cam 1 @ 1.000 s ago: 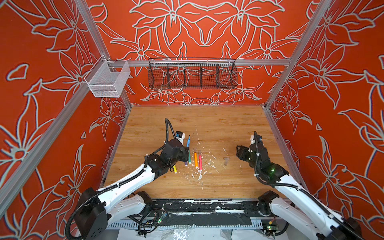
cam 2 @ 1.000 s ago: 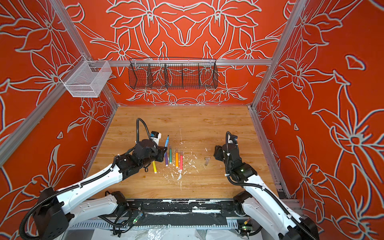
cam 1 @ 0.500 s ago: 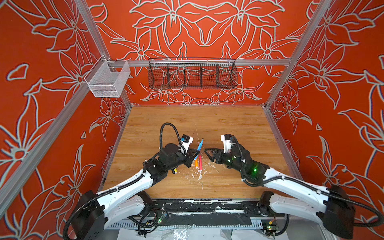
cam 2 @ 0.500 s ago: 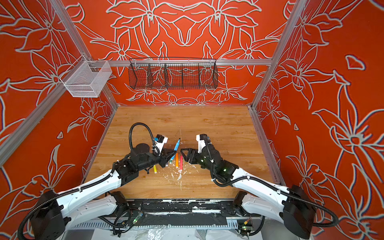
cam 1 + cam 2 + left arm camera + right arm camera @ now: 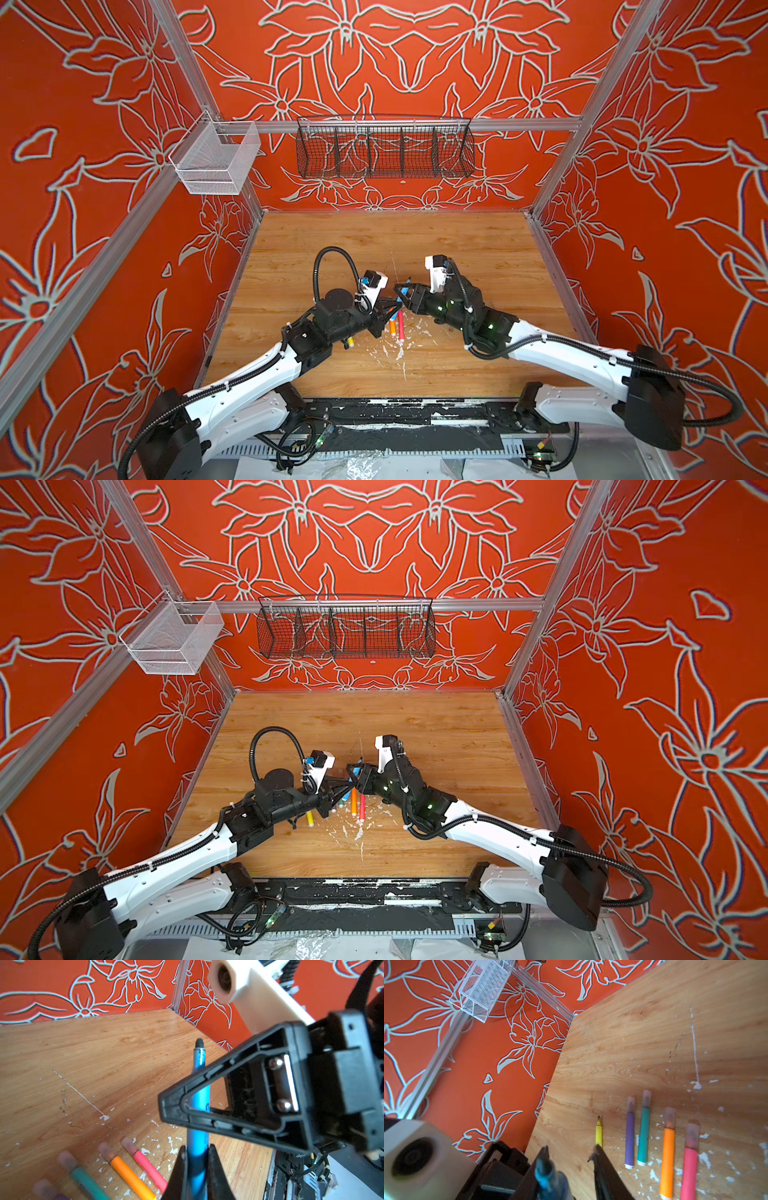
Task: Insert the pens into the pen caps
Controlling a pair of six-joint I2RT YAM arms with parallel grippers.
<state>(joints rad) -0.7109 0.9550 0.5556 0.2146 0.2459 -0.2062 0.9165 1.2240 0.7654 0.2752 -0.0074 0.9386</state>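
My left gripper [image 5: 195, 1147] is shut on the lower barrel of the blue pen [image 5: 200, 1097] and holds it off the table, dark tip outward. My right gripper [image 5: 570, 1148] faces it at mid-table, jaws apart around the pen's tip end. The blue pen [image 5: 544, 1169] lies against one finger, clear of the other. In both top views the two grippers [image 5: 388, 309] [image 5: 401, 289] meet tip to tip. Below lie the purple pen [image 5: 630, 1136], teal pen [image 5: 643, 1134], orange pen [image 5: 667, 1159] and pink pen [image 5: 688, 1172], each wearing a translucent pen cap [image 5: 669, 1116]. The yellow pen [image 5: 599, 1134] lies bare-tipped.
White flecks [image 5: 395, 349] litter the wooden table [image 5: 478, 249] around the pens. A white mesh basket [image 5: 216, 162] hangs on the left wall and a black wire basket [image 5: 384, 147] on the back wall. Orange walls close in three sides.
My right arm swung from the table's right side to the middle. My left gripper lifted the blue pen from the row toward it. The two grippers now meet.
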